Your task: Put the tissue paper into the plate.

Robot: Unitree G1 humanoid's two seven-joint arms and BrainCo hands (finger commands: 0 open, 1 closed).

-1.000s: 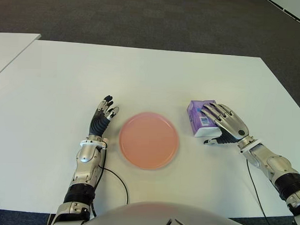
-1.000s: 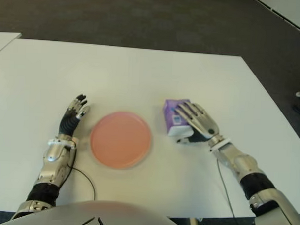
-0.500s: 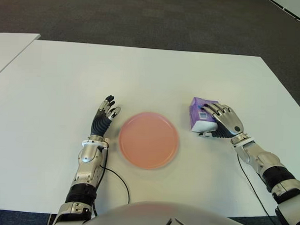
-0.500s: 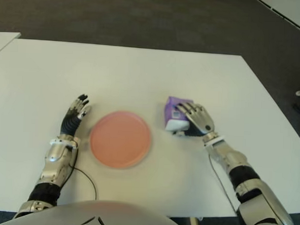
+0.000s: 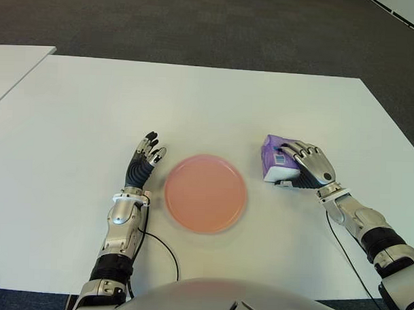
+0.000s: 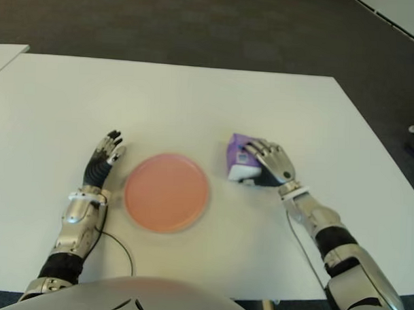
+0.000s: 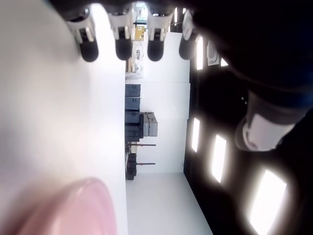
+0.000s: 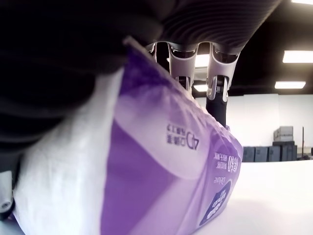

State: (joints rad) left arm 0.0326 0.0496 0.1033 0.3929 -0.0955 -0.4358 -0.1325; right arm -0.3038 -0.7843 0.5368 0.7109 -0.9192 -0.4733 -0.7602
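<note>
Fingers of the right hand (image 5: pixel 308 165) have partly closed around the tissue pack (image 5: pixel 276 159) since a second ago, so carrying it to the plate (image 5: pixel 205 193) beside it looks next.

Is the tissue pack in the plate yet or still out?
Out. The tissue pack sits on the table right of the empty pink plate, with the right hand closing over it.

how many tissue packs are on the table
1. The purple tissue pack sits on the white table, right of the pink plate, with the right hand closing over it. None looks hidden.
</note>
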